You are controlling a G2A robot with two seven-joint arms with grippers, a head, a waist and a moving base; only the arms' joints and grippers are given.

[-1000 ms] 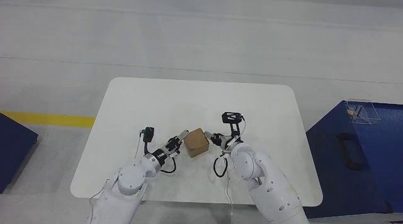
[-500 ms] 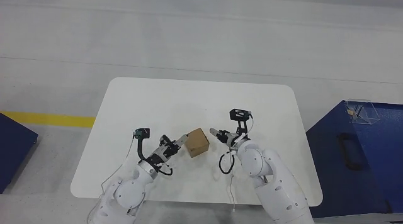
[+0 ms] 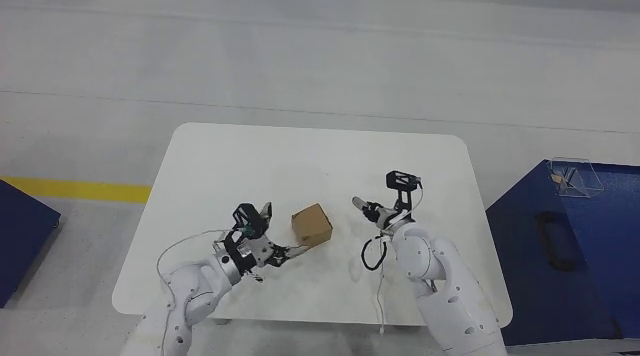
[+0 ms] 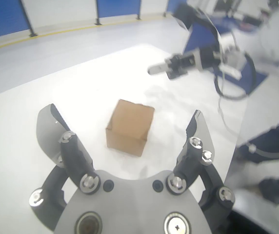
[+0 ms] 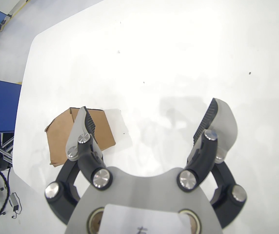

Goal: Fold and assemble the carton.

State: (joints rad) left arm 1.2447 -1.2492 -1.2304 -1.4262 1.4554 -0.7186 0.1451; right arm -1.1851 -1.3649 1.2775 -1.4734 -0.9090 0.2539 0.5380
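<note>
A closed brown carton (image 3: 312, 224) stands as a small cube on the white table (image 3: 300, 156), near its middle front. My left gripper (image 3: 290, 252) hovers just off the carton's near-left side, open and holding nothing. From its wrist the carton (image 4: 129, 130) appears beyond the spread left gripper (image 4: 121, 111), not touching it. My right gripper (image 3: 358, 202) is a short way to the carton's right, also open and holding nothing. In the right wrist view the right gripper (image 5: 150, 105) is over bare table, and one finger overlaps the carton (image 5: 56, 144) off to the side. The right gripper (image 4: 154, 69) also shows past the carton.
A dark blue cabinet (image 3: 560, 246) stands off the table's right side and another (image 3: 20, 236) off its left. A black cable (image 3: 372, 256) loops under the right arm. The far half of the table is bare white surface.
Both grippers have drawn back from the carton: the left toward the front left, the right toward the right. The carton rests in the same place, free of both.
</note>
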